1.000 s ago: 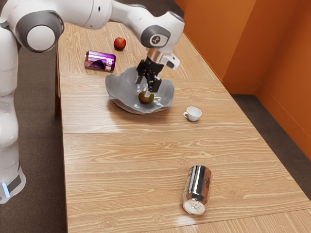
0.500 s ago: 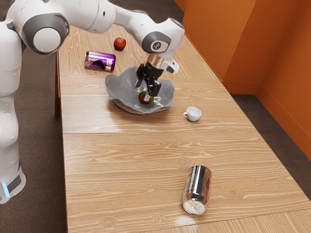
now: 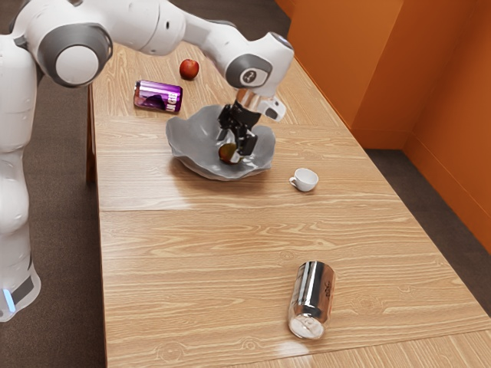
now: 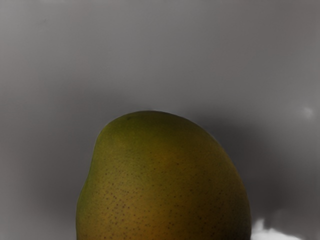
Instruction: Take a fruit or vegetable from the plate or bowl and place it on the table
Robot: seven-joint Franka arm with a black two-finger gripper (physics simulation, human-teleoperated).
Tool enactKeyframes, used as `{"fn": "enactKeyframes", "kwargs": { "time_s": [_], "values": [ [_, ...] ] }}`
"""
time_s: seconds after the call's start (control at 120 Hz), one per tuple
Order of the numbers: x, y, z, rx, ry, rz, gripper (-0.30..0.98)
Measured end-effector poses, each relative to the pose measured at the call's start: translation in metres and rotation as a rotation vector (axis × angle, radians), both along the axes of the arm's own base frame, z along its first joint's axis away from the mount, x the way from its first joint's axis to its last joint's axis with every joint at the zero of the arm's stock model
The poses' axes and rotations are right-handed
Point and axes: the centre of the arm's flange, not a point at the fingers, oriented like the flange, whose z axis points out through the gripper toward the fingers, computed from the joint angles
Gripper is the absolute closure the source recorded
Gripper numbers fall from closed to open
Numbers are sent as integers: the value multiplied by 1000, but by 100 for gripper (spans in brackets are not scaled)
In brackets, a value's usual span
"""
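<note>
Wrist view: a smooth, rounded green-and-orange fruit (image 4: 160, 185), finely speckled with dark dots, bulges just under the hand, its skin matte against soft grey. In the exterior view it sits inside a wide grey bowl (image 3: 186, 146) with a wavy rim and glossy highlights. The black two-finger gripper (image 3: 232, 149) reaches down into that bowl, its lower end right at the fruit and partly covering it; whether it is clasping the fruit or loose around it, I cannot tell. Just beside the bowl stands a small glossy white cup (image 3: 305, 180) with a handle. Farther out on the pale, grained wooden table (image 3: 192, 261) lie a shiny purple can (image 3: 157, 96), a round red fruit (image 3: 189, 69) and — well apart — a reflective silver can (image 3: 312, 295).
</note>
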Motion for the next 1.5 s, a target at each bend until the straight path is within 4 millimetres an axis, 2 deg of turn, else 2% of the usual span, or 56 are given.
{"fn": "enactKeyframes", "kwargs": {
  "time_s": [0.533,0.9,1.5],
  "values": [
    [5,-1,-11,-1,1,1,2],
    [5,1,-14,0,3,4,25],
    [8,4,-12,19,-19,3,39]
  ]
}}
